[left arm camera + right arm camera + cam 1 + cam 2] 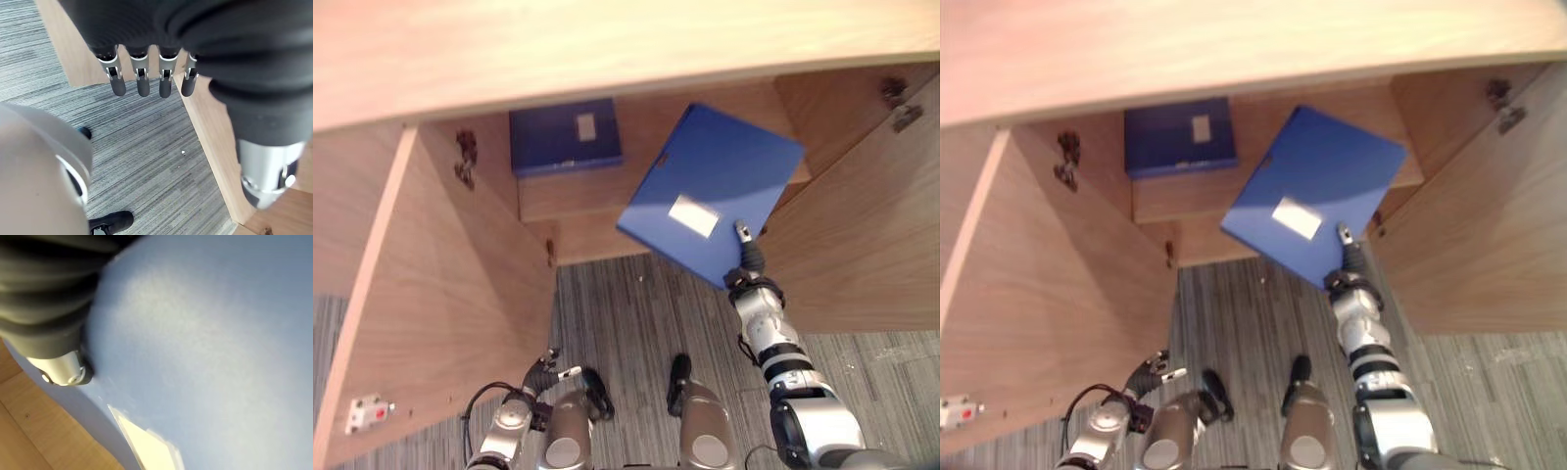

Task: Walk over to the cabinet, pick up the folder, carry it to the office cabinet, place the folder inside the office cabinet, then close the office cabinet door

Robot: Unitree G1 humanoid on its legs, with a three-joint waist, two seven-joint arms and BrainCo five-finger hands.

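A blue folder (710, 191) with a white label hangs tilted in front of the open wooden office cabinet (607, 49), its upper corner over the shelf (570, 198). My right hand (747, 257) grips its lower edge, shut on it; up close the thumb (63, 369) presses the blue cover (220, 333). Low beside the left door (440, 294) hangs my left hand (543, 374), holding nothing, with its fingers (142, 81) straight and pointing at the carpet.
A second blue folder (565, 135) lies flat on the shelf at the cabinet's left side. The right door (871, 225) stands wide open. A white latch with a red dot (367, 413) sits near the left door's lower corner. Grey striped carpet (636, 313) lies between the doors.
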